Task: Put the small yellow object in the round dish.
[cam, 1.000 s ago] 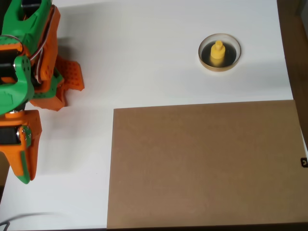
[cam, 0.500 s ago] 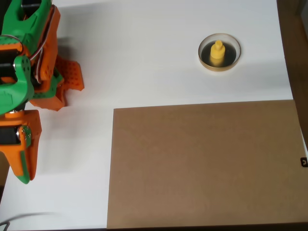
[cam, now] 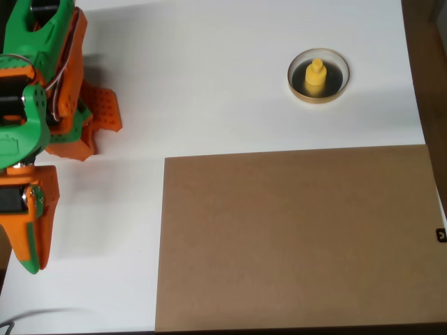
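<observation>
The small yellow object (cam: pixel 316 75) stands upright inside the round dish (cam: pixel 296 84), a tan-rimmed dish with a dark inside at the upper right of the white table. My orange and green arm is folded at the far left edge. Its gripper (cam: pixel 38 264) rests low over the table, far from the dish. The orange fingers (cam: pixel 103 110) lie close together with nothing between them.
A large brown board (cam: pixel 297 237) covers the lower right of the white table (cam: pixel 209 77). A dark strip runs down the right edge (cam: pixel 429 63). Bare white surface lies between the arm and the dish.
The lower orange and green part of the arm has slid slightly down the picture. The yellow object and the dish have not moved.
</observation>
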